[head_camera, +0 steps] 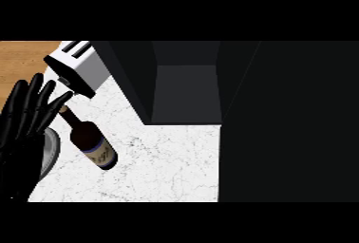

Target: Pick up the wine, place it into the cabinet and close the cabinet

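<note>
Left hand (pixel 24 126) at view's left edge, fingers straight and spread, holding nothing, wine bottle (pixel 91 141) on white marble counter (pixel 165 163), just beside the fingertips, neck end nearest toaster (pixel 76 66), dark cabinet (pixel 186 90) open, apart from bottle.

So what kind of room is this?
Probably a kitchen. There's a white toaster and a wine bottle on a marble counter, next to a dark open cabinet.
</note>
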`<state>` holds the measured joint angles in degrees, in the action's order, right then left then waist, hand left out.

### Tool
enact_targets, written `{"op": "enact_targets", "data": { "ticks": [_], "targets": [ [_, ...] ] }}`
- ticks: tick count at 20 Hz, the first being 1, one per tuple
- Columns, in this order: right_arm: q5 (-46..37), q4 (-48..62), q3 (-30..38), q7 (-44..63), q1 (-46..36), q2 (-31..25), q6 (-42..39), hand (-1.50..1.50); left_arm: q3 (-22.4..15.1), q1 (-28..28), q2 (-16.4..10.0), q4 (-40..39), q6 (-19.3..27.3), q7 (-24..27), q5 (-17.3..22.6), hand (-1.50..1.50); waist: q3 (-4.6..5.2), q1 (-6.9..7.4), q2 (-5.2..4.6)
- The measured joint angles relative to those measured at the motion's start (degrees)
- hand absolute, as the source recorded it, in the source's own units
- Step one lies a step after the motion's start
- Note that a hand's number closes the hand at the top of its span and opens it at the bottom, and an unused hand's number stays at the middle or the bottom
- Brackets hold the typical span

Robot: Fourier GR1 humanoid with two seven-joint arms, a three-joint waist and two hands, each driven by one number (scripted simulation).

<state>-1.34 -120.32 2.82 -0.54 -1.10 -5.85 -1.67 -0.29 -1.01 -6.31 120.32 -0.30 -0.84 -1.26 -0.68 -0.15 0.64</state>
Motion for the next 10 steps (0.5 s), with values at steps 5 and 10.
{"op": "enact_targets", "data": {
  "ticks": [5, 10],
  "targets": [
    [0.06, -3.47, -0.99, 0.86, 3.1, 1.12, 0.22, -1.5, 3.86, -4.44, -4.19, -4.02, -7.81, -2.25, 10.85, -1.5, 0.52, -0.43, -0.42],
    [4.62, -6.29, -6.74, 5.81, 6.35, 3.0, -2.52, -1.5, 4.73, -6.46, -6.65, -8.43, -14.61, -11.1, 26.2, -1.5, 0.68, -0.73, -0.54]
  ]
}}
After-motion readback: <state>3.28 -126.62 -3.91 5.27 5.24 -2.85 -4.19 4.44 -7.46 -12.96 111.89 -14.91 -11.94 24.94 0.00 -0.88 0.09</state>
